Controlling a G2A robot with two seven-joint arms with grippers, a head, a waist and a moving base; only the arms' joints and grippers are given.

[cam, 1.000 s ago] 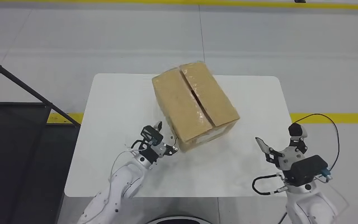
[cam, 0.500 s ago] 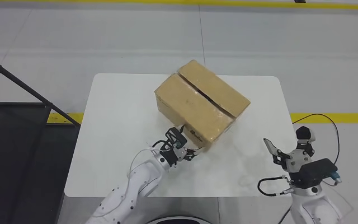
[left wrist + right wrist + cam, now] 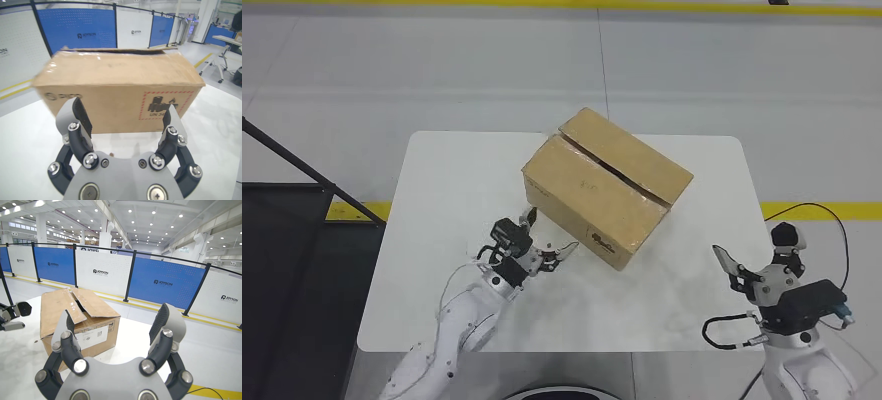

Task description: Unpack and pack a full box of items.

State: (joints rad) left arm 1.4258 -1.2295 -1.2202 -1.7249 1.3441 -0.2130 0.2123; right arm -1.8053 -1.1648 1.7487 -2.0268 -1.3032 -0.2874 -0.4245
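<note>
A brown cardboard box (image 3: 607, 185) stands askew near the middle of the white table (image 3: 442, 200). Its top flaps meet at a slightly gaping, torn seam. My left gripper (image 3: 550, 235) hovers open just off the box's near long side, apart from it. In the left wrist view the open left gripper (image 3: 123, 106) faces the printed side of the box (image 3: 113, 72). My right gripper (image 3: 754, 252) stands open at the table's near right edge, well clear of the box. In the right wrist view the right gripper (image 3: 115, 311) looks toward the labelled end of the box (image 3: 56, 309).
A dark floor mat with a black bar (image 3: 292, 260) lies left of the table. A black cable (image 3: 832, 230) loops beside the right arm. Bare table surface stretches left and in front of the box. Blue and white fence panels (image 3: 166, 283) stand behind.
The box has turned counterclockwise and shifted right, pushed by my left gripper, which then drew back to the left, off the box. The right gripper has barely moved.
</note>
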